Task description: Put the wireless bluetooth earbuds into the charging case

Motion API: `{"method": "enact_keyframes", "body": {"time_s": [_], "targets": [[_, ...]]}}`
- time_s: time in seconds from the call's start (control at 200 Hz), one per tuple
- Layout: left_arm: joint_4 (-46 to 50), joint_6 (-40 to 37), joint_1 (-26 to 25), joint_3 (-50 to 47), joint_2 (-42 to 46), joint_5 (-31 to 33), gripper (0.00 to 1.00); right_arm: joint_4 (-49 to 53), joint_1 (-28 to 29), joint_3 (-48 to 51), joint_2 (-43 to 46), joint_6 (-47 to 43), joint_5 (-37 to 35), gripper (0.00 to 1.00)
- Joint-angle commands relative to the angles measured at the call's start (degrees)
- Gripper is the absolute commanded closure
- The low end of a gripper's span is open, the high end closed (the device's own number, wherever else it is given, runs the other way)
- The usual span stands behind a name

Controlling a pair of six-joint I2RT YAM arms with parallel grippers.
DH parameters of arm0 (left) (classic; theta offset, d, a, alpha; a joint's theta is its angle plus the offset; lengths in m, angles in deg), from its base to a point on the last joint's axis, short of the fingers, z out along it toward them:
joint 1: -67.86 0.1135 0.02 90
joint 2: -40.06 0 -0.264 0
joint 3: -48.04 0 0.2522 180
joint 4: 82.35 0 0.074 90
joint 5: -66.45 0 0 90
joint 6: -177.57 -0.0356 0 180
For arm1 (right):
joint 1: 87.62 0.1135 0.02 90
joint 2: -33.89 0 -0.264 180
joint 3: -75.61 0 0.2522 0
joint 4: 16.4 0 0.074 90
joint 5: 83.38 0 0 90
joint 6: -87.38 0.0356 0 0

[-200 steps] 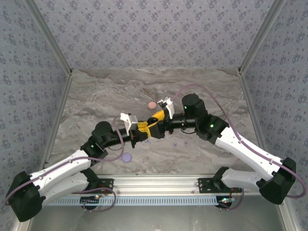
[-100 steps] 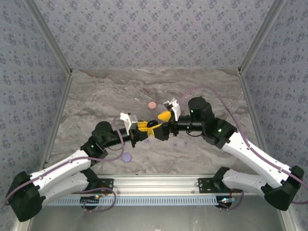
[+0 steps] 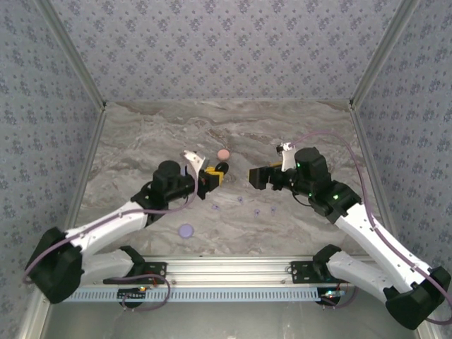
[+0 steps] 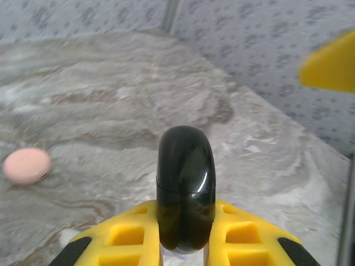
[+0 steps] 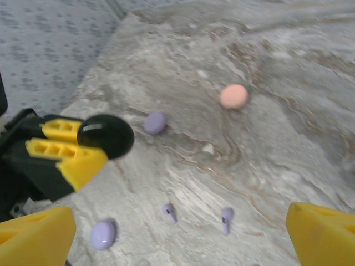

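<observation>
Two lavender earbuds [image 5: 168,211] lie loose on the tabletop [image 5: 288,144], lower centre of the right wrist view. The left end effector [image 4: 186,235] clamps the black case [image 4: 185,185] upright, probably to present it. The right end effector [image 5: 177,233] gapes wide, free for a pick.

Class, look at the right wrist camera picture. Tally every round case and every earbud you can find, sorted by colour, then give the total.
Black case: 1
Pink case: 1
Lavender cases: 2
Lavender earbuds: 2
Total: 6
</observation>
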State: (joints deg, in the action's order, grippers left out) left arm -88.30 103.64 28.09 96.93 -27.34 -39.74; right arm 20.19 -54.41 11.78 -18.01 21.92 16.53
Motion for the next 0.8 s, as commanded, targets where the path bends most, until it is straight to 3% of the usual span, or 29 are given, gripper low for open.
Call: {"method": "enact_keyframes", "body": {"time_s": [0.0, 0.095, 0.31, 0.565, 0.795], "targets": [[5.04, 3.07, 1.53, 5.09, -7.21, 5.66, 1.00, 2.70, -1.25, 1.22, 0.97, 2.63, -2.69, 0.00], [8.73, 3.41, 1.71, 9.71, -15.43, 9.21, 1.00, 3.10, -2.11, 2.27, 0.92, 2.59, -2.71, 0.00], [11.96, 5.61, 1.74, 18.97, -29.17, 4.96, 1.00, 2.92, -3.89, 5.39, 0.73, 3.24, -1.78, 0.00], [15.03, 8.56, 1.76, 26.22, -39.19, 2.00, 0.89, 2.35, -4.87, 7.41, 0.61, 3.58, -1.36, 0.00], [16.85, 8.47, 1.72, 28.25, -42.76, 0.61, 0.72, 2.43, -5.38, 8.22, 0.63, 3.45, -0.87, 0.00]]}}
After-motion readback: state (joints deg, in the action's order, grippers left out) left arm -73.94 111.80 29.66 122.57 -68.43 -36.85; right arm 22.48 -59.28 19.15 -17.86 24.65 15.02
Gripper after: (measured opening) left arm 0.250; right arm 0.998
